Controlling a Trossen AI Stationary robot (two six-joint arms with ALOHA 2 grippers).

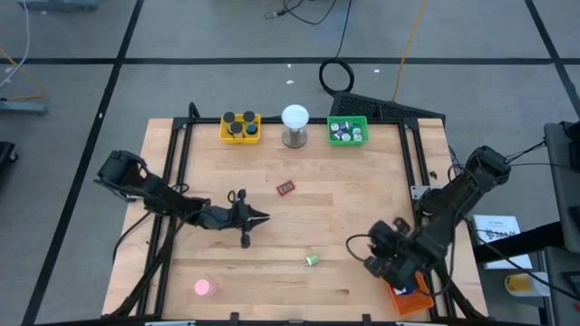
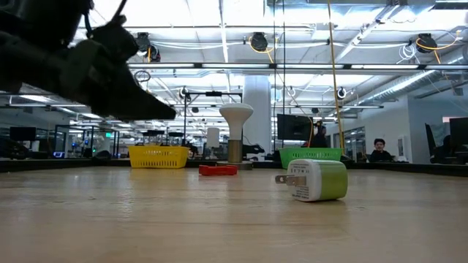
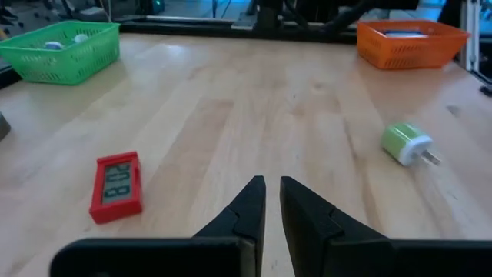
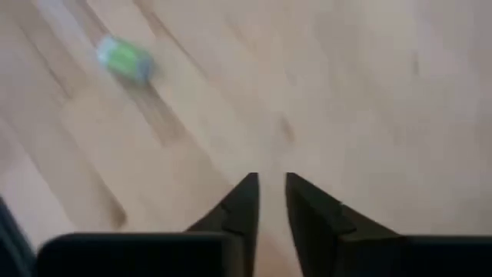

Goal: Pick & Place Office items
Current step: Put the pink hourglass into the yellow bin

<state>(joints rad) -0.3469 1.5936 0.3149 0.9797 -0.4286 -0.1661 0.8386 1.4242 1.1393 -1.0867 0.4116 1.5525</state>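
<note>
Right wrist view: right claw nearly together, empty; left claw likewise.

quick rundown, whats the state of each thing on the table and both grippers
left gripper: nearly shut, empty, above mid table
right gripper: nearly shut, empty, near the orange tray
red timer: lying flat, loose
green charger plug: on its side, loose
pink disc: loose near the front edge
yellow tray: holds dark round items
green tray: holds small items
white ball on stand: upright
</note>
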